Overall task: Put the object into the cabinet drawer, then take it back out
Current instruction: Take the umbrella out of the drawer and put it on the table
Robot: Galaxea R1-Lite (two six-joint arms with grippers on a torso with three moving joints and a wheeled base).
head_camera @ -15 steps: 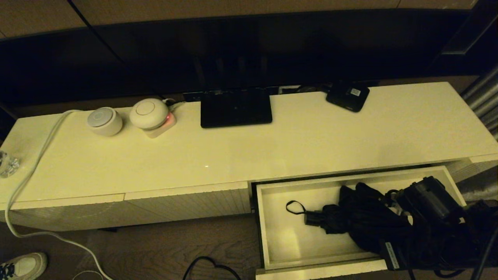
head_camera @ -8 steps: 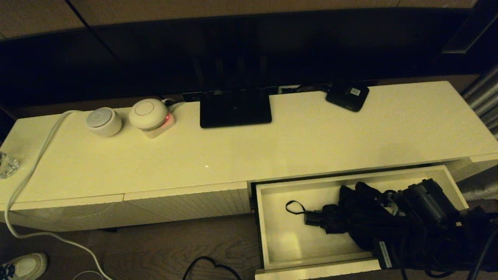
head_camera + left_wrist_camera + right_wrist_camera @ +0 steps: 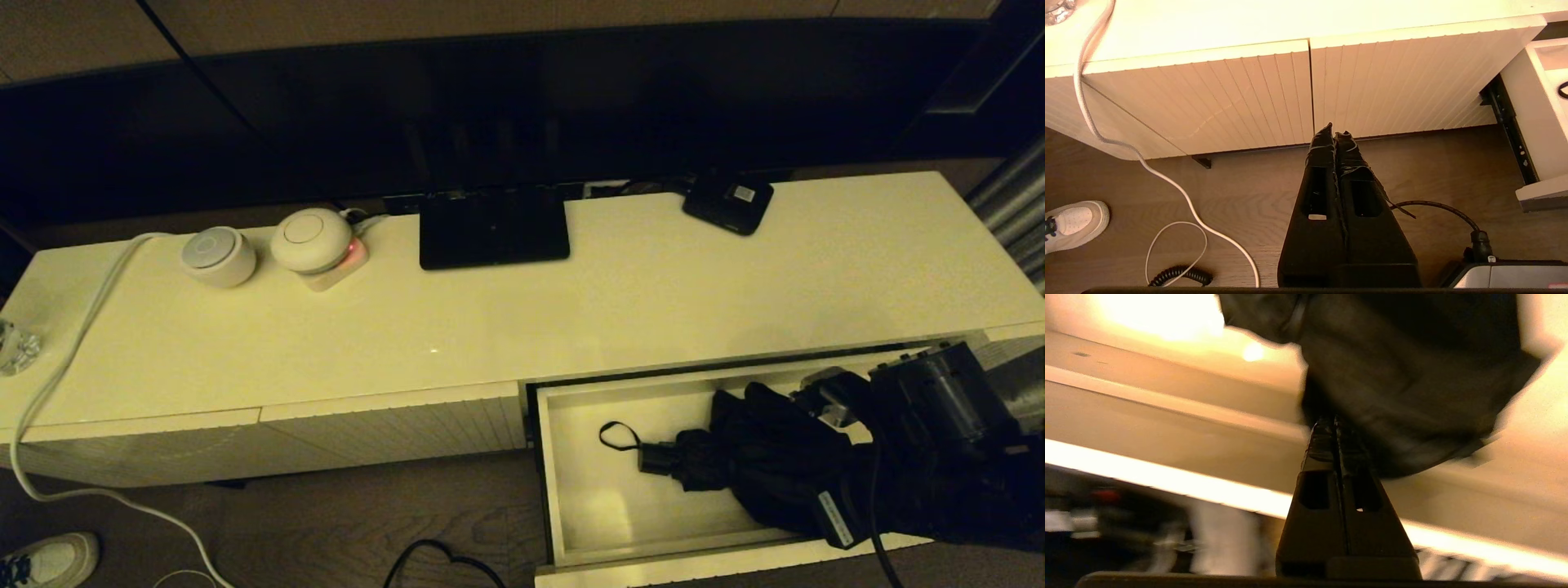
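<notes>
The cabinet drawer (image 3: 549, 482) stands pulled open at the cabinet's right end; its side (image 3: 1531, 118) also shows in the left wrist view. The black umbrella (image 3: 759, 457) lies inside it, handle and wrist loop (image 3: 618, 435) pointing left. My right arm (image 3: 935, 400) reaches over the drawer's right part and hides the umbrella's far end. The right gripper (image 3: 1334, 424) is shut, its tips against the umbrella fabric (image 3: 1404, 384); whether any fabric is pinched does not show. The left gripper (image 3: 1336, 130) hangs shut and empty over the floor, before the closed ribbed panels.
On the cabinet top stand a black screen base (image 3: 494, 229), a small black box with a white label (image 3: 729, 202), two round white devices (image 3: 219, 255) and a glass (image 3: 15, 347). A white cable (image 3: 1167, 183) and a shoe (image 3: 1073, 222) lie on the floor.
My right arm has swung right and toward the drawer's back, uncovering more of the drawer's front edge. The umbrella's handle and loop have stayed where they were.
</notes>
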